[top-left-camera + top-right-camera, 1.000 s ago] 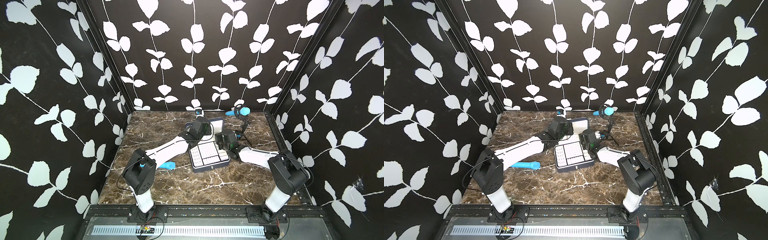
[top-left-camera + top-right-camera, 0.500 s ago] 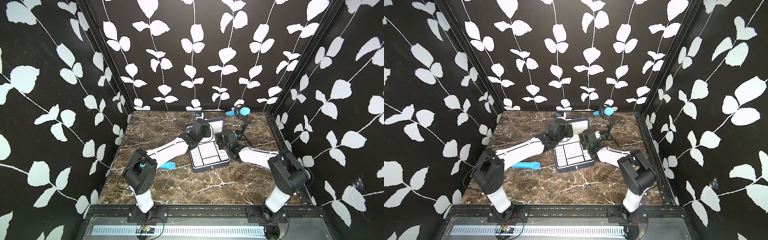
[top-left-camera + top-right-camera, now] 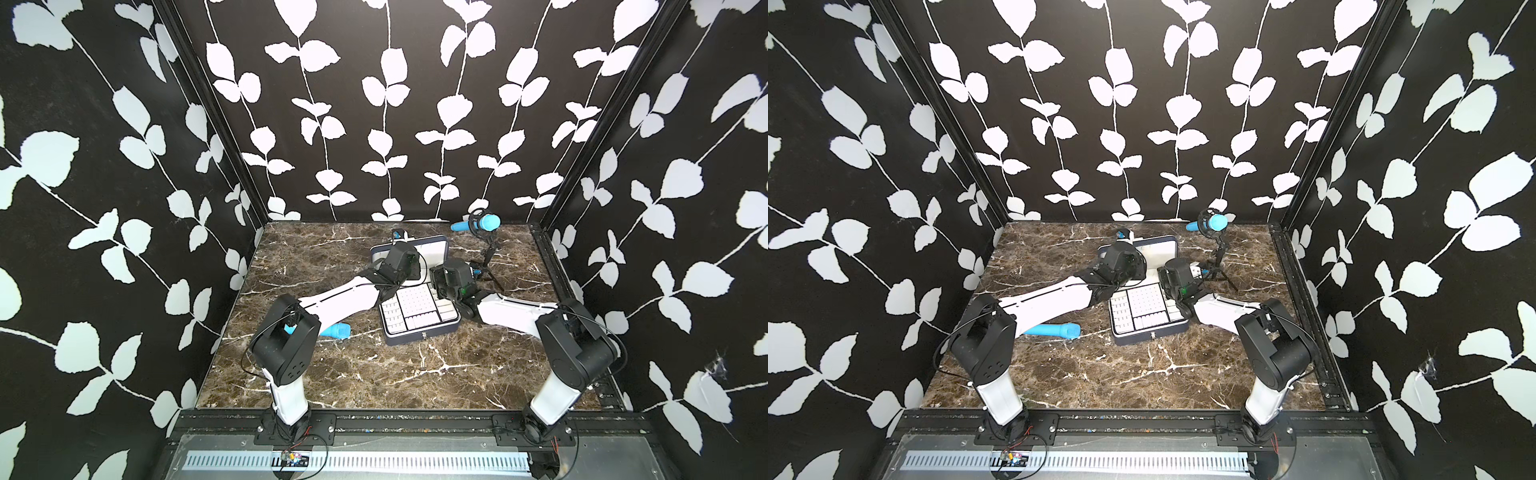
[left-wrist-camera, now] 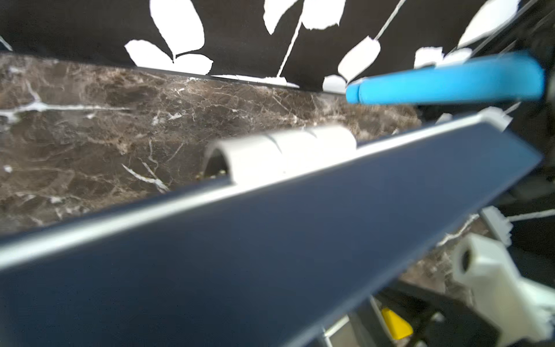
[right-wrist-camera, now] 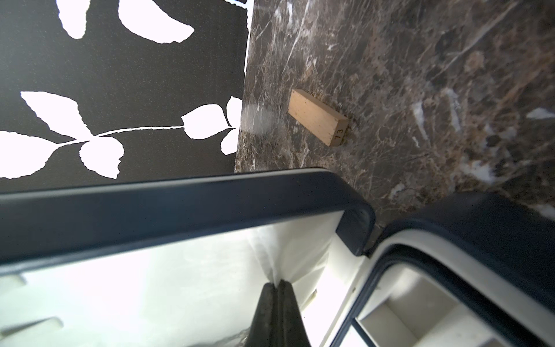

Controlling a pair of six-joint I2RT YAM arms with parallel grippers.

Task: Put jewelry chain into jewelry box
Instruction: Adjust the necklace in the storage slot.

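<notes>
Box open mid-frame, right end effector pinched shut inside lid, left end effector grip unclear; chain unseen, so probably locate it next.

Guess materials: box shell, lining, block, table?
Box shell: navy, smooth matte, probably faux leather or plastic. Lining: white fabric, it creases softly. Block: bare pale wood, faint grain, number stamped on end. Table: glossy brown marble look with white veins; stone or print, can't tell.
</notes>
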